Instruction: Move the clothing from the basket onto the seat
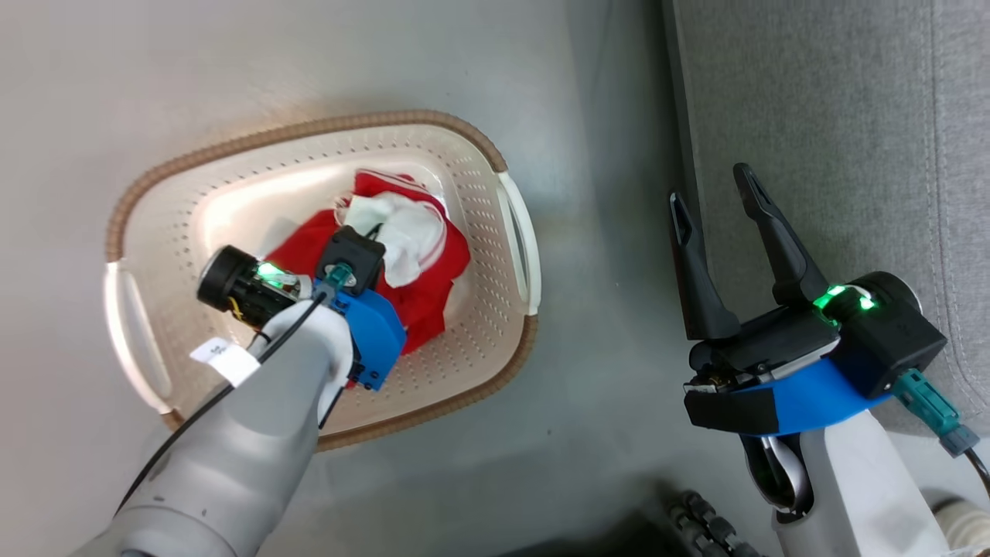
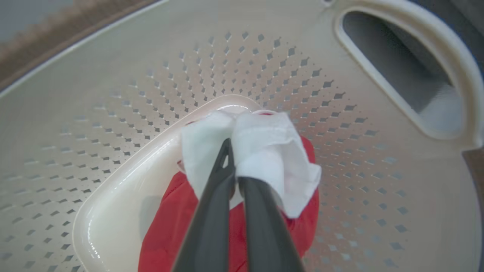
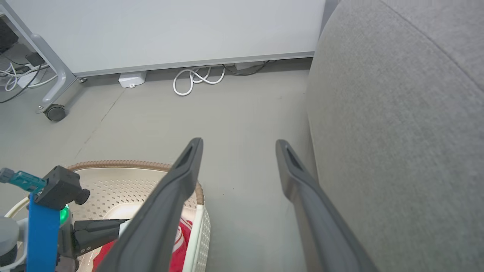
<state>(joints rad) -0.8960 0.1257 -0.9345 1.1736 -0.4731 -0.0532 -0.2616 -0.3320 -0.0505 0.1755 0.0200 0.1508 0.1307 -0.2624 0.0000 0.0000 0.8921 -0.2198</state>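
Red clothing with a white patch lies bunched in the cream basket on the floor. My left arm reaches down into the basket. In the left wrist view my left gripper is shut on a fold of the white part of the clothing, with red fabric below. The grey seat fills the right side. My right gripper hangs open beside the seat's edge, holding nothing, and it shows open in the right wrist view, with the basket at lower left.
Grey floor separates basket and seat. In the right wrist view a white wall panel, a coiled white cable and a caster wheel stand at the far side. A dark ribbed part of the robot shows at the bottom.
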